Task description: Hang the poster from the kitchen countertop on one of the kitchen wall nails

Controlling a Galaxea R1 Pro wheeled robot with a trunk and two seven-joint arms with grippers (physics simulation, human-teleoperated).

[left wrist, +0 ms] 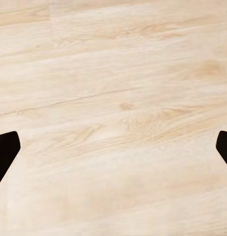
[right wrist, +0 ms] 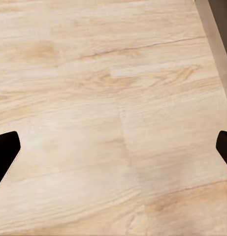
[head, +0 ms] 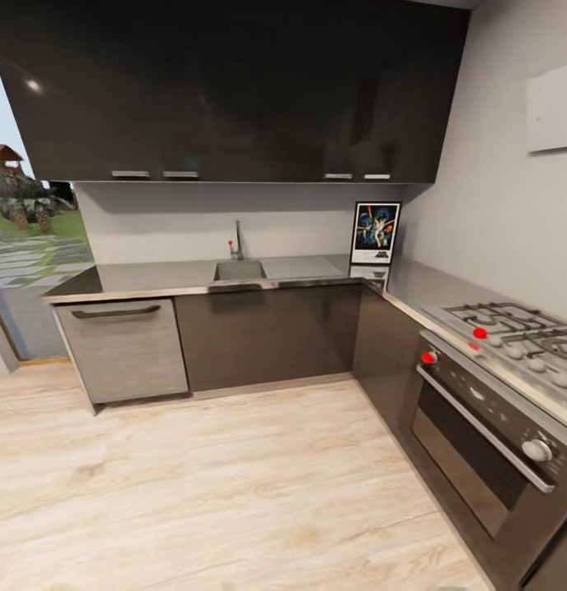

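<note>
The poster (head: 376, 232) stands upright in the far corner of the kitchen countertop (head: 164, 275), leaning against the back wall; it has a black frame, a white border and colourful figures on dark blue. Its reflection shows on the glossy grey slab below it. My left gripper (left wrist: 113, 152) hangs over the pale wood floor, open, its dark fingertips (left wrist: 5, 155) far apart at the picture's sides. My right gripper (right wrist: 113, 152) is open too, also above bare floor, with nothing between its fingers (right wrist: 6, 152).
A sink with a tap (head: 238, 264) is set into the back counter run. A gas hob (head: 521, 332) and oven (head: 488, 435) with red knobs fill the right run. Dark upper cabinets (head: 234, 90) hang above. A white panel (head: 552, 107) is on the right wall. Wood floor (head: 217, 492) lies ahead.
</note>
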